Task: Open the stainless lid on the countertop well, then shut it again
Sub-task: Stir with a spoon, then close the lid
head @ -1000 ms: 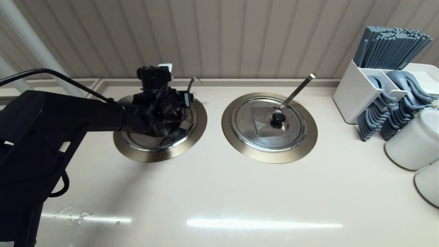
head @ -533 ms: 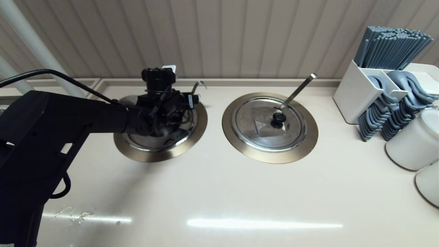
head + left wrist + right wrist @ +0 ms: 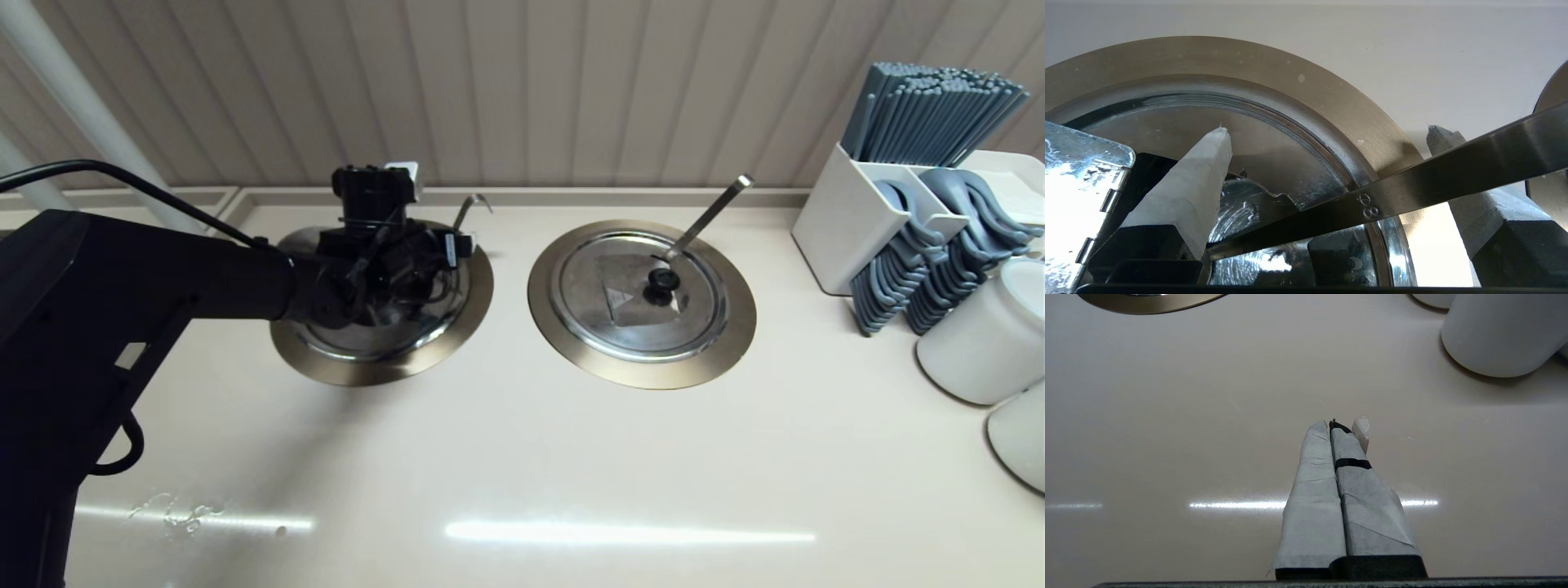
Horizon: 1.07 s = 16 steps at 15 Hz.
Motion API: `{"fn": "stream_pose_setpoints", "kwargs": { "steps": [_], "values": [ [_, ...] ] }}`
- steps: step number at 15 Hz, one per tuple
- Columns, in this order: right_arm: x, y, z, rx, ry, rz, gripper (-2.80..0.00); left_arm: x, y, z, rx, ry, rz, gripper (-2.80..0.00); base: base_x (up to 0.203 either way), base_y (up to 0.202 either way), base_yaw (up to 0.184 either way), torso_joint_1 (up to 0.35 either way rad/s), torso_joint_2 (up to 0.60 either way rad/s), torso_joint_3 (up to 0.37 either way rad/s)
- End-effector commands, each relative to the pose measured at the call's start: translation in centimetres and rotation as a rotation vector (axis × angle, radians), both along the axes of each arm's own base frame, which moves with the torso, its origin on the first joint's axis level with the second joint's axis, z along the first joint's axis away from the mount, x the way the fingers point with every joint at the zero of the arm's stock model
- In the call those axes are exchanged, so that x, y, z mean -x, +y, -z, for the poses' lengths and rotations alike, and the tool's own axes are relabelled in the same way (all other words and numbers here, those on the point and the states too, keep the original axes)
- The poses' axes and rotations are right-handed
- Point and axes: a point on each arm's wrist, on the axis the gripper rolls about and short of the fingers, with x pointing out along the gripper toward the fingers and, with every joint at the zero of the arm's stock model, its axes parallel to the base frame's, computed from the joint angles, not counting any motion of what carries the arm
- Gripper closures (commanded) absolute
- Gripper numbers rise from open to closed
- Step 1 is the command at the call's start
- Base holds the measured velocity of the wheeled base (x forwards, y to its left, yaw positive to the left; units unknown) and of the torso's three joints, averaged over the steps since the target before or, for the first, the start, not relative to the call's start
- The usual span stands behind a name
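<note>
The stainless lid sits in the left countertop well, whose bronze-grey ring surrounds it. My left gripper hovers low over the lid and hides its knob. In the left wrist view the left gripper is open, its fingers far apart above the lid and ring. The thin ladle handle crosses between the fingers, ungripped; its hook end shows behind the wrist. A hinged flap stands beside one finger. My right gripper is shut over bare countertop.
The twin lid with a straight ladle handle lies to the right in its own ringed well. A white holder of grey chopsticks and spoons and white cups stand at far right. The panelled wall runs close behind the wells.
The left wrist has shifted slightly right over the lid, and the ladle's hook end now shows clear of it. The left arm's body has moved a little left.
</note>
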Motion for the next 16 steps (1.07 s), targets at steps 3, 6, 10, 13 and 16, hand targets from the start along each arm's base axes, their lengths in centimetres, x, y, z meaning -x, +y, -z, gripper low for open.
{"fn": "stream_pose_setpoints", "kwargs": {
  "steps": [3, 6, 10, 13, 16],
  "values": [
    [0.0, 0.0, 0.0, 0.000, 0.000, 0.000, 0.00, 2.2, 0.7, -2.0, 0.017, -0.014, 0.059, -2.80, 0.000, 0.000, 0.000, 0.000, 0.00, 0.000],
    [0.0, 0.0, 0.0, 0.000, 0.001, 0.000, 0.00, 3.7, 1.7, -2.7, 0.000, 0.022, 0.081, -2.80, 0.000, 0.000, 0.000, 0.000, 0.00, 0.000],
    [0.0, 0.0, 0.0, 0.000, 0.001, 0.000, 0.00, 6.2, 4.1, -3.8, -0.006, 0.036, 0.049, -2.80, 0.000, 0.000, 0.000, 0.000, 0.00, 0.000],
    [0.0, 0.0, 0.0, 0.000, 0.001, 0.001, 0.00, 7.9, 6.6, -5.9, 0.029, -0.005, -0.003, -2.80, 0.000, 0.000, 0.000, 0.000, 0.00, 0.000],
    [0.0, 0.0, 0.0, 0.000, 0.001, 0.000, 0.00, 11.2, 10.8, -8.7, 0.160, -0.055, -0.110, -2.80, 0.000, 0.000, 0.000, 0.000, 0.00, 0.000]
  ]
}}
